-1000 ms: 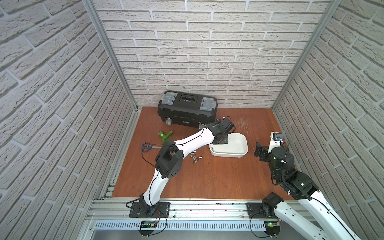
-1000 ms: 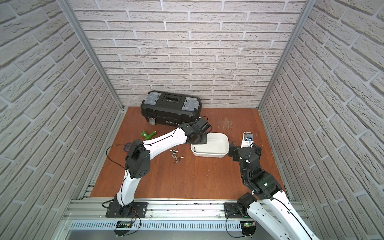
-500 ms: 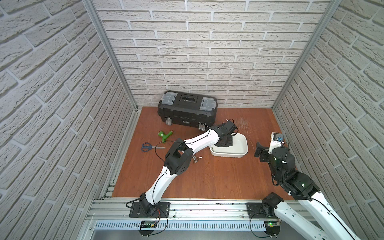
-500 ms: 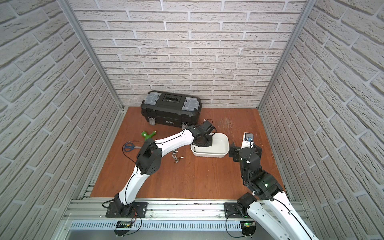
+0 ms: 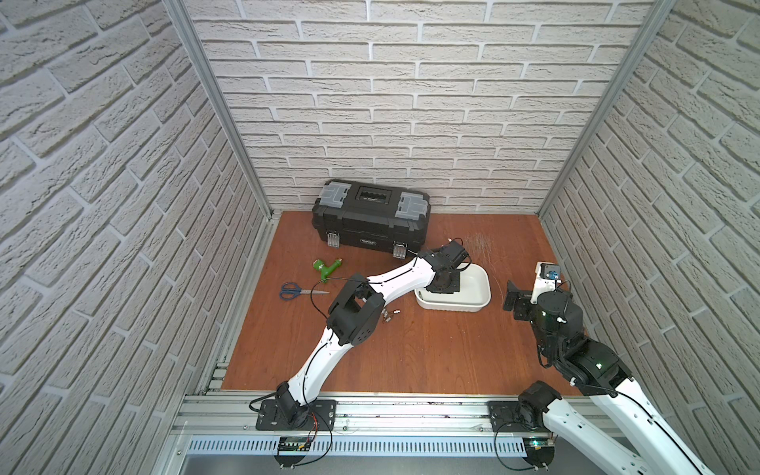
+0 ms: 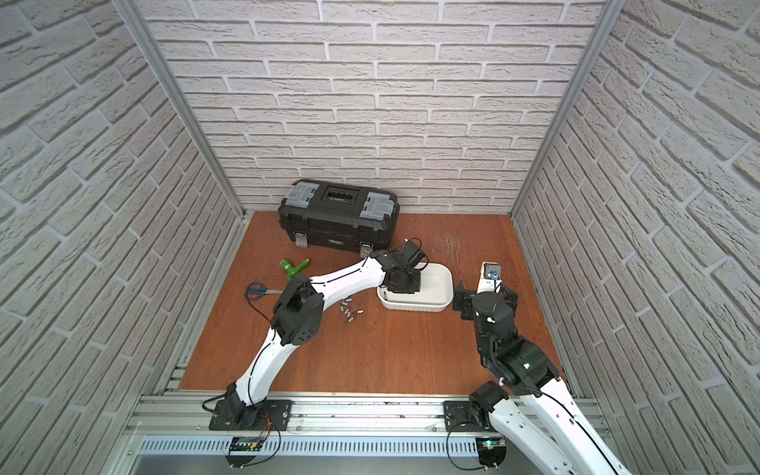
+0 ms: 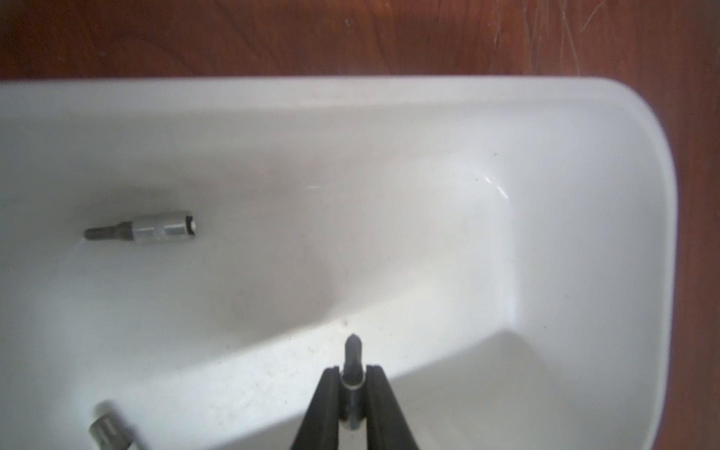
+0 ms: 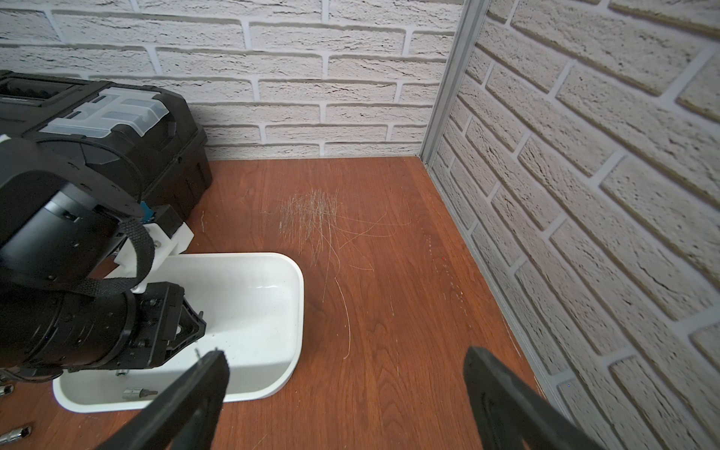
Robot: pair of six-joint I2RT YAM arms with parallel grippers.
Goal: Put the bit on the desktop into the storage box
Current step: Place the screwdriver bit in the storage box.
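The left hand (image 7: pixel 352 374) is seen clenched on a bit (image 7: pixel 352 352), which is gripped by its shank between the two black fingers (image 7: pixel 325 405), its dark tip pointing out past the fingertips. This hand is held over the inside of the storage box (image 7: pixel 584 117), with the white floor of the box directly beneath the tip; whether the tip touches the floor cannot be told. A second bit (image 7: pixel 156 230) is seen lying flat on the box floor, well apart from the fingers, and a third bit (image 7: pixel 111 430), blurred, is lying at the edge of the wrist view on the same side.

In both top views the box (image 5: pixel 477 296) is seen resting on the bench (image 5: pixel 432 349), between the two hands. A cluster of loose bits (image 6: pixel 349 310) is left on the bench in front and to the left of the left hand, near the elbow of its arm.

The right hand (image 8: pixel 345 356) is held released, its fingers spread wide with nothing between them, above bare bench just beside the near corner of the box. A black toolbox (image 5: pixel 370 222) is set beyond the left hand, against the back wall.
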